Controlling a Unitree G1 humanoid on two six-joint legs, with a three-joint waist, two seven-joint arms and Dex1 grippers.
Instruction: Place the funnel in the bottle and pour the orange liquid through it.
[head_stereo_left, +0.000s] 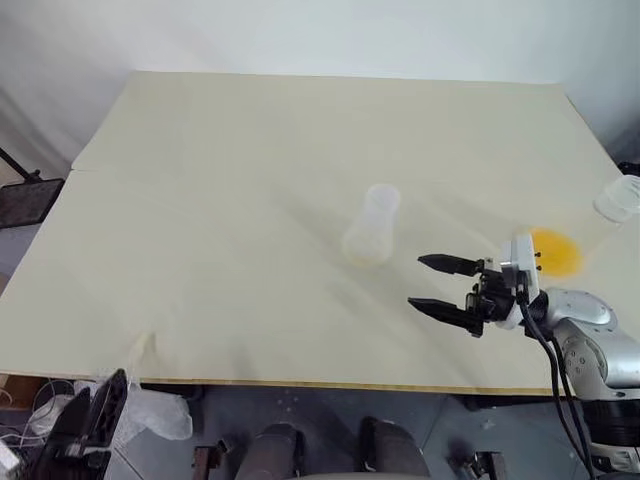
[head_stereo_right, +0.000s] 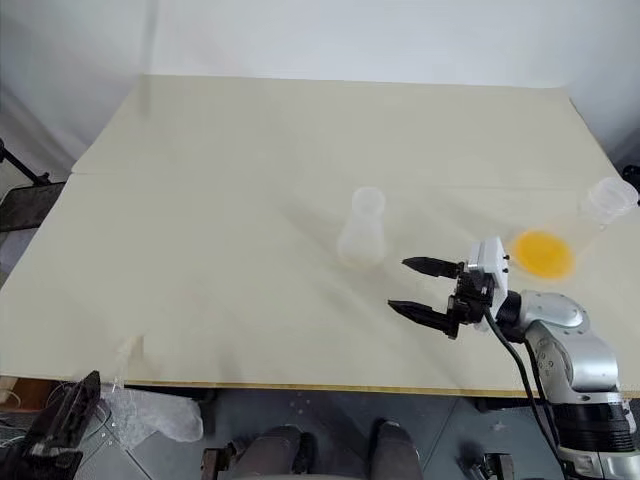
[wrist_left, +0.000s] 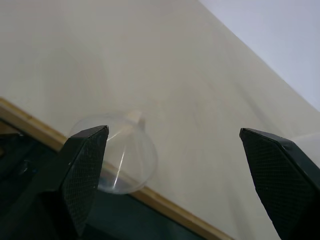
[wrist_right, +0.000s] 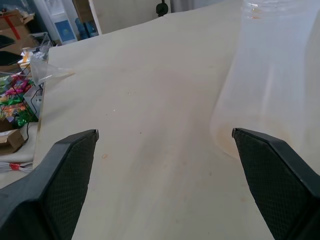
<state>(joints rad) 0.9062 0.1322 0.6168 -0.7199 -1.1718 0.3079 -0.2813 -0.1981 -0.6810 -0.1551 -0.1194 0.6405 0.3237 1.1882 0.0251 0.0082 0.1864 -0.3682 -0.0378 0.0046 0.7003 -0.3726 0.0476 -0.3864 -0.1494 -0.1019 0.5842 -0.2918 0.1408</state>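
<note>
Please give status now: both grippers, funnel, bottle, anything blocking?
Left gripper open, near funnel at table edge. Right gripper open beside bottle. Nothing blocking.

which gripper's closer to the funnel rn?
Left. The funnel lies at the table's near edge right before the open left gripper. The right gripper, also open, is far across the table, beside the bottle.

Lab-like test space — bare pale table (head_stereo_left: 250, 150), plain white wall (head_stereo_left: 300, 30), storage clutter (wrist_right: 20, 30) beyond
</note>
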